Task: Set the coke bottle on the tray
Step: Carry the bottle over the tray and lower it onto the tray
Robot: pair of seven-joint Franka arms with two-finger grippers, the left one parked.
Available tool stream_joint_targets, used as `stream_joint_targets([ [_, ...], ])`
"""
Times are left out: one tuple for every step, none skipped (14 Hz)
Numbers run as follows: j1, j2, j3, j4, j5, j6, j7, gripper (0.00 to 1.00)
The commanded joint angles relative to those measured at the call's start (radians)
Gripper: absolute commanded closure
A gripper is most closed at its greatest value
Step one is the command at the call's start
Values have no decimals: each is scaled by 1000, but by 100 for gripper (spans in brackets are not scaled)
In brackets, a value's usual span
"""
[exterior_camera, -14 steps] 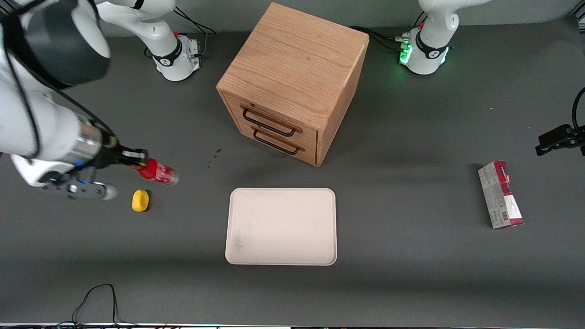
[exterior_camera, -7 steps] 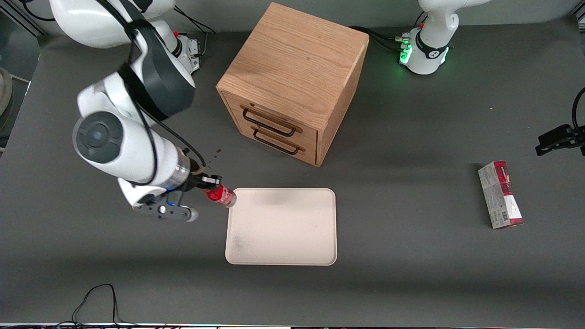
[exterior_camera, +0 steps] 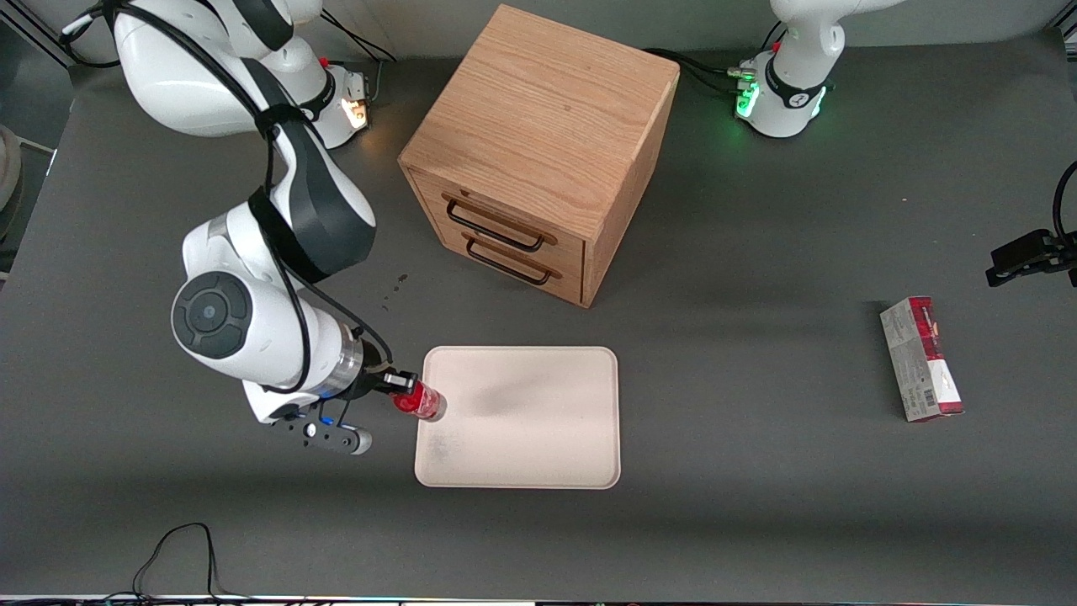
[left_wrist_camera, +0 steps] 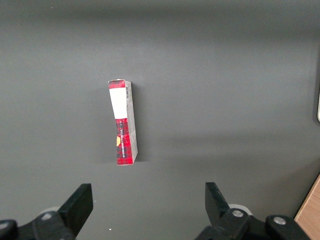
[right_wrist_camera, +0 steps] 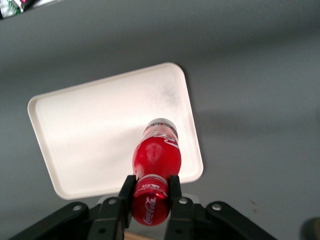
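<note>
My gripper [right_wrist_camera: 150,192] is clamped on the red cap of the coke bottle [right_wrist_camera: 156,152], a finger [right_wrist_camera: 124,190] pressed to each side of it, with the bottle's clear base pointing out over the tray [right_wrist_camera: 90,130]. In the front view I hold the coke bottle [exterior_camera: 418,400] above the tray [exterior_camera: 538,438] rim at the working arm's end, nearer the camera than the wooden cabinet [exterior_camera: 538,151]. Only the left wrist view shows the red-and-grey carton [left_wrist_camera: 123,122] up close, lying flat on the table [left_wrist_camera: 225,75].

A dark grey table [exterior_camera: 757,522] carries a wooden cabinet [exterior_camera: 538,151] at 12 o'clock; a black cable [exterior_camera: 172,555] trails at 7 o'clock.
</note>
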Motion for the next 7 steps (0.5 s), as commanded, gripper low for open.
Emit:
stream_joint_targets([
  [5, 70, -5, 54, -34, 69, 17, 100],
  [4, 84, -6, 54, -42, 90, 17, 100],
  [5, 101, -9, 54, -49, 112, 19, 100],
  [4, 115, -17, 54, -49, 138, 20, 100],
  [5, 126, -20, 54, -49, 153, 25, 100],
  [5, 136, -20, 53, -51, 165, 25, 100],
  [5, 138, -20, 53, -51, 178, 25, 100],
])
